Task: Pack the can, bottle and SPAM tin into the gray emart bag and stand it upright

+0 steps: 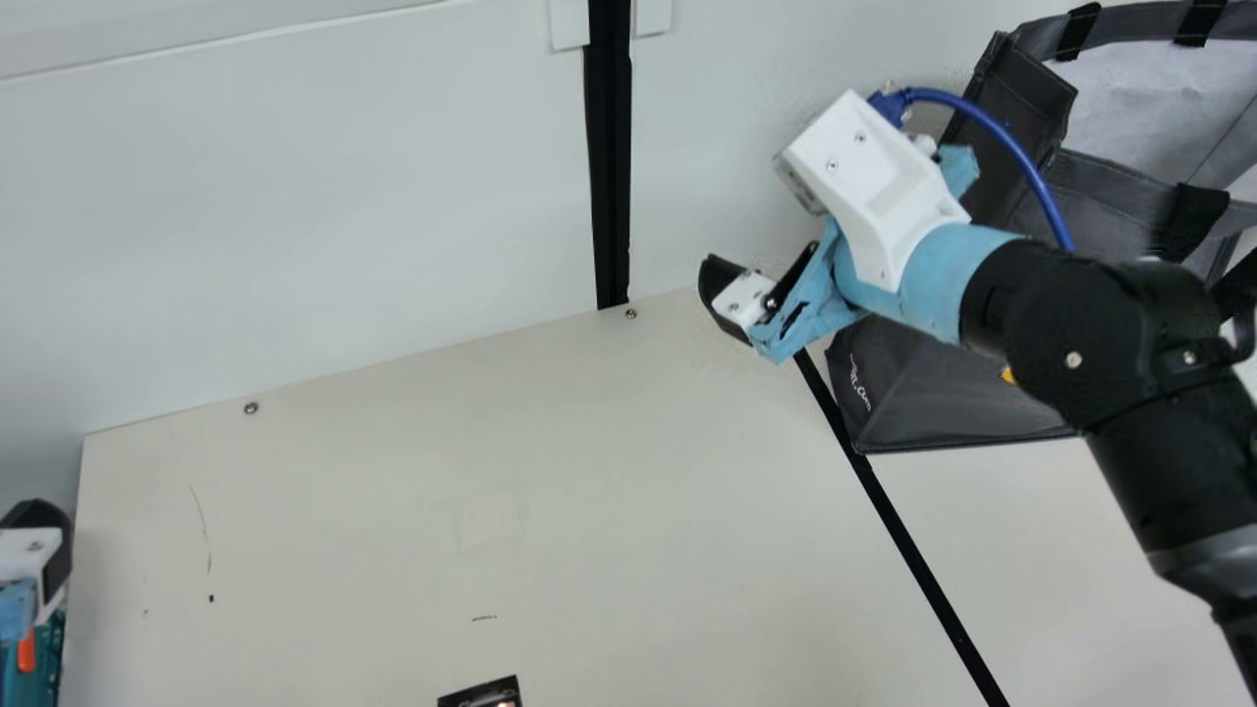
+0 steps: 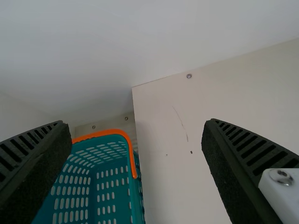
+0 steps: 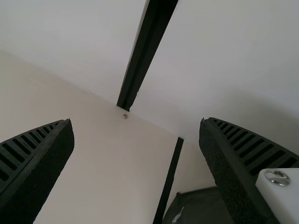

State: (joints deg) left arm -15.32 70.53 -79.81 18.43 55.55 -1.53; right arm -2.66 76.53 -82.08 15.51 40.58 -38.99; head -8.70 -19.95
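Observation:
The gray bag (image 1: 957, 407) is at the main view's right, its wide mouth open and its middle hidden behind my right arm. Just left of the bag, my right gripper (image 1: 763, 280) hangs with its fingers apart. In the right wrist view, a dark corner of the bag (image 3: 201, 206) shows beside one finger of the right gripper (image 3: 136, 122), which holds nothing. My left gripper (image 1: 37, 555) is at the main view's left edge; the left wrist view has the left gripper (image 2: 133, 123) open, with nothing between its fingers.
A teal basket (image 2: 132, 161) with an orange rim stands beside the table's left edge. A small dark printed object (image 1: 483, 693) is cut off by the main view's bottom edge. Behind the cream table (image 1: 393, 511) rises a white wall with a black vertical strip (image 1: 609, 167).

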